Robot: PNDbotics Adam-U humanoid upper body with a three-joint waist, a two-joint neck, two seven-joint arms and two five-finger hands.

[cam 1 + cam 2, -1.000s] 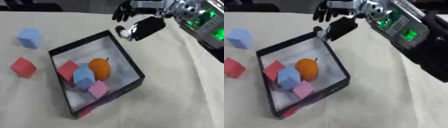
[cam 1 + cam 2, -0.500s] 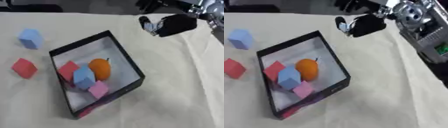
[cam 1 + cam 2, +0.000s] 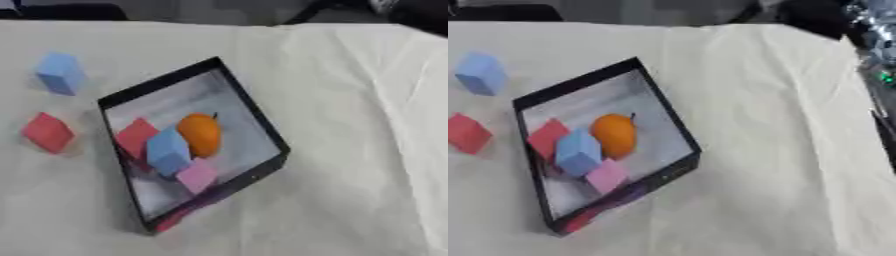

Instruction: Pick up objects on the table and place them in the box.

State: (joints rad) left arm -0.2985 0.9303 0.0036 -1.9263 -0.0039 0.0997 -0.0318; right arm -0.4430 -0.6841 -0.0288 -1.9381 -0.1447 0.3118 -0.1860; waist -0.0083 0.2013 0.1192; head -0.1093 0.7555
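Note:
A black box (image 3: 249, 107) sits askew in the middle of the cream cloth. Inside it lie an orange fruit (image 3: 200, 134), a red cube (image 3: 136, 137), a light blue cube (image 3: 168, 151) and a pink cube (image 3: 197, 175). Outside the box, a second light blue cube (image 3: 59, 73) rests at the far left, and a second red cube (image 3: 47, 132) lies nearer, also to the box's left. Neither hand shows. Only a blurred silver and black part of my right arm (image 3: 875, 45) appears at the upper right edge of the right eye view.
The cream cloth (image 3: 359, 125) has folds running down its right half. A dark band lies beyond the table's far edge (image 3: 175, 12).
My right hand, which hovered above the box's far right corner, has drawn away up and to the right and left the views. The camera view has also shifted a little.

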